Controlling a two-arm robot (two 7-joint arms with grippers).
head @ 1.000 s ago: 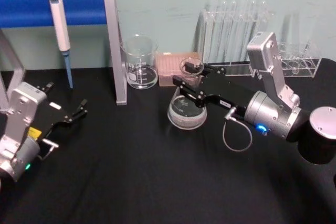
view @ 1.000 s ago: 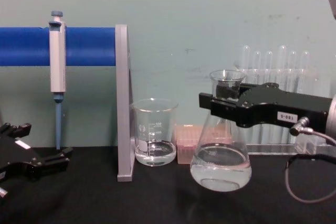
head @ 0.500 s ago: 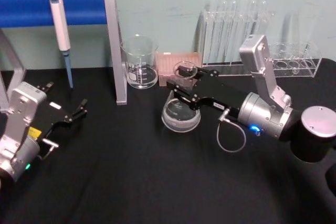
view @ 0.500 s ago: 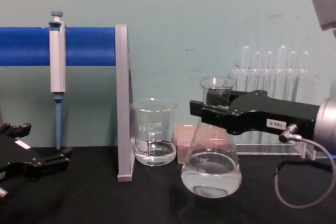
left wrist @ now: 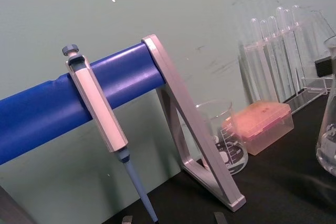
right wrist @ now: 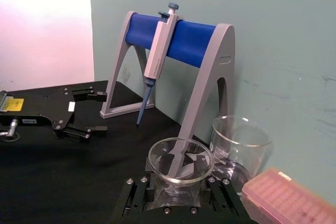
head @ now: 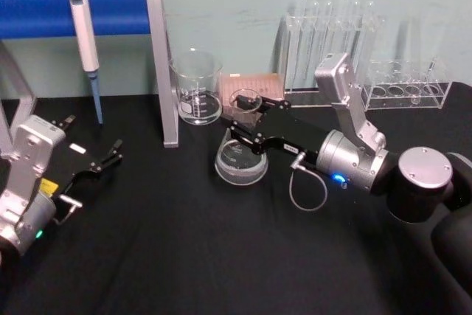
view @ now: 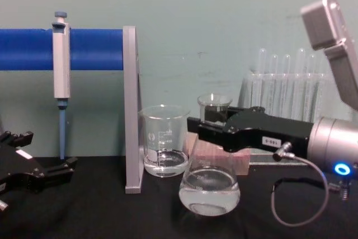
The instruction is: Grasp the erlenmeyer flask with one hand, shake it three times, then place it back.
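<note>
The erlenmeyer flask (head: pixel 240 161) is clear glass with some clear liquid in its wide base (view: pixel 210 193). It hangs upright, low over the black table in front of the beaker. I cannot tell whether its base touches the cloth. My right gripper (head: pixel 246 117), the hand with the small numbered label, reaches in from the right and is shut on the flask's neck. The right wrist view looks down on the flask's rim (right wrist: pixel 180 160) between the fingers (right wrist: pixel 137 196). The flask's side (left wrist: pixel 328 141) is at the edge of the left wrist view. My left gripper (head: pixel 112 154) rests open at the left, holding nothing.
A blue-barred pipette stand (head: pixel 158 64) with a hanging pipette (head: pixel 83 31) is at the back left. A glass beaker (head: pixel 196 86) and a pink tip box (head: pixel 251 86) stand just behind the flask. Test tube racks (head: pixel 332 35) line the back right.
My right gripper has carried the flask leftward and downward, from raised beside the tip box to low over the table in front of the beaker. The left arm has not moved.
</note>
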